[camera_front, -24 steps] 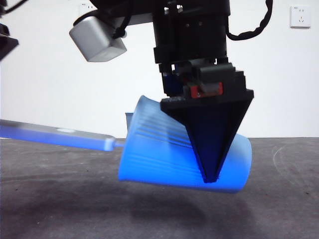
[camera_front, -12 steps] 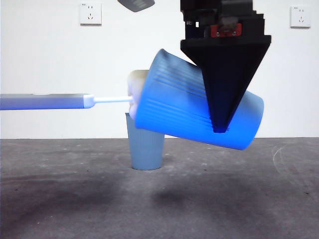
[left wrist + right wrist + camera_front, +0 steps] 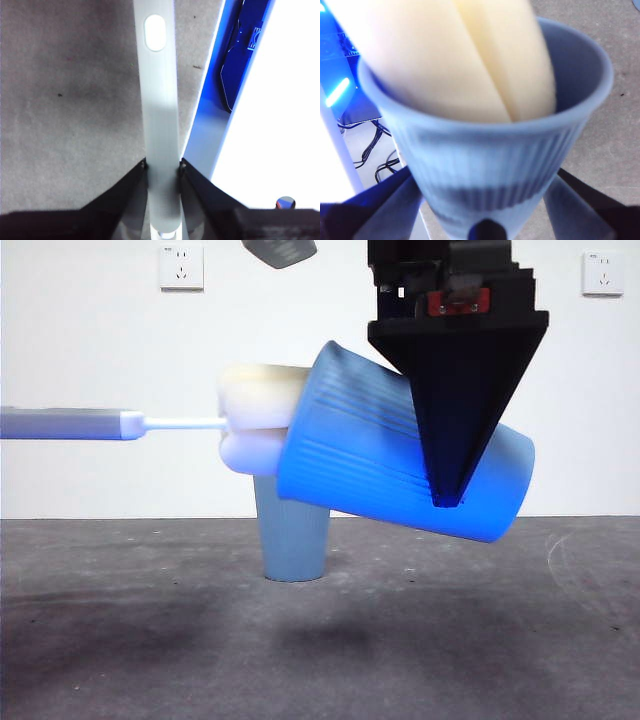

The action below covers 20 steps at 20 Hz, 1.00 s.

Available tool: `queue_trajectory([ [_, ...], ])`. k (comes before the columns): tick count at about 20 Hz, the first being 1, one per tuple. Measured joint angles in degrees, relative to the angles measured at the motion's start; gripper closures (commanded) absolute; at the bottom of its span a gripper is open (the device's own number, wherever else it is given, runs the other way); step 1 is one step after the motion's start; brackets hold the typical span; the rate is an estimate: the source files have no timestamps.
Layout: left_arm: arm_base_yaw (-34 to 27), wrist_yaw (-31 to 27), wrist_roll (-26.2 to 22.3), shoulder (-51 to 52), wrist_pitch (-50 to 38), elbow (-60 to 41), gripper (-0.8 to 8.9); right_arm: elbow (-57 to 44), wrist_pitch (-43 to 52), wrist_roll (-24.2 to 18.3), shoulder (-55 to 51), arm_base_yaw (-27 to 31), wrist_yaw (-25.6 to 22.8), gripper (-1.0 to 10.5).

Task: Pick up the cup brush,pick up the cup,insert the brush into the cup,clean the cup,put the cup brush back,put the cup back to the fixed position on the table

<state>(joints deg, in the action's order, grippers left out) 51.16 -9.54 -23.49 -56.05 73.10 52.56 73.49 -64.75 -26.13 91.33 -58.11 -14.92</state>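
My right gripper [image 3: 448,502] is shut on a blue ribbed cup [image 3: 400,455] and holds it tilted above the table [image 3: 150,640], mouth to the left. In the right wrist view the cup [image 3: 485,165] sits between the jaws with the cream sponge head [image 3: 460,60] in its mouth. My left gripper [image 3: 162,167] is shut on the grey handle of the cup brush [image 3: 160,100]. In the front view the brush [image 3: 70,424] comes in level from the left, and its sponge head [image 3: 258,425] sticks partly out of the cup's mouth.
A second blue cup [image 3: 293,535] stands upright on the table behind the held cup, partly hidden by it. A white wall with two sockets [image 3: 181,267] lies behind.
The brush has drawn back to the left, so more of the sponge head shows outside the cup's mouth. The cup was lifted well up a second ago and has stayed about level since.
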Motion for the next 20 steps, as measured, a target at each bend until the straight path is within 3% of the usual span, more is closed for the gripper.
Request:
queue_trajectory([
  [8,0.0,1.5,0.0,-0.8,-3.0,0.0,8.23,0.0,1.2,0.0,0.0,0.0,0.3,9.6],
  [20,0.0,2.9,-0.6,-10.2,-11.0,0.0,8.22,0.0,3.1,0.0,0.0,0.1,1.9,9.6],
])
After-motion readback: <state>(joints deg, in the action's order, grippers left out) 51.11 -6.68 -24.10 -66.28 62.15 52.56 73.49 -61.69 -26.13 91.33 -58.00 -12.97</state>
